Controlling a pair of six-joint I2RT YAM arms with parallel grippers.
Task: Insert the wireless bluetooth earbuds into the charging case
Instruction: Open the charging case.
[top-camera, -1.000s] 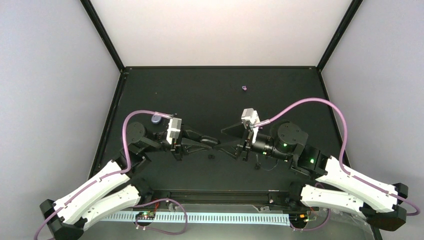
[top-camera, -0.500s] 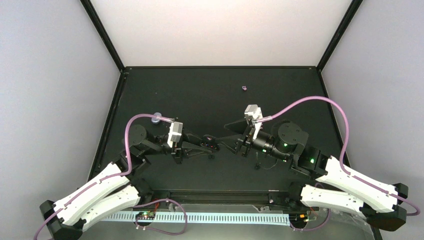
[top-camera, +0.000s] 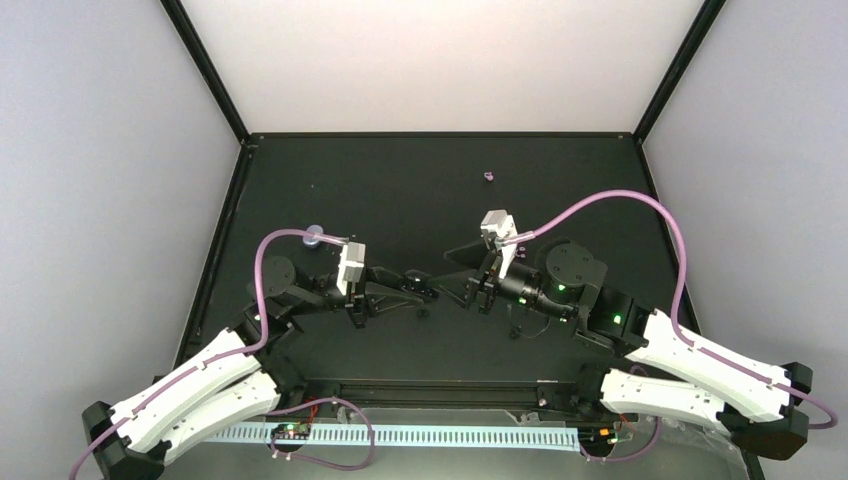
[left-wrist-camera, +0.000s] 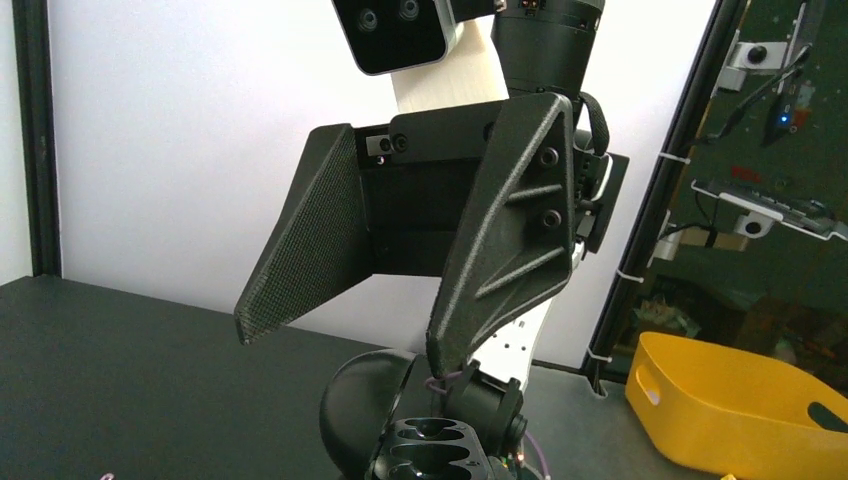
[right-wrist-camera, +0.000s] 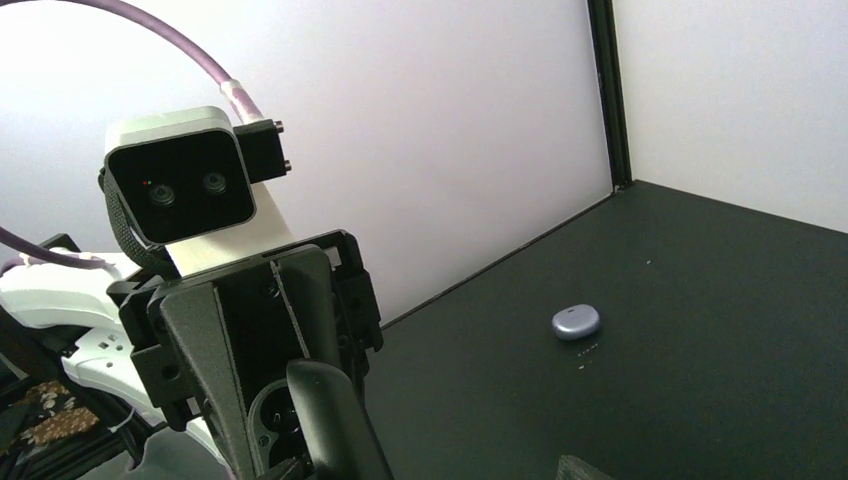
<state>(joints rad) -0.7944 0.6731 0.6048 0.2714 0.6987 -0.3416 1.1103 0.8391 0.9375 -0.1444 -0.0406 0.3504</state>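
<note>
My L gripper (top-camera: 422, 285), mid-frame in top view, has fingers apart, holding an open black charging case. My R gripper (top-camera: 455, 272) faces it just to the right, fingers wide apart w/ nothing btwn. Grey oval case (top-camera: 313, 237) sits closed, left of centre by L arm's cable (top-camera: 262, 262). One earbud (top-camera: 488, 176) lies upper-centre, well apart from both.

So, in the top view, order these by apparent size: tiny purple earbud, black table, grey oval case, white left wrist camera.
Largest first:
black table
white left wrist camera
grey oval case
tiny purple earbud
</note>
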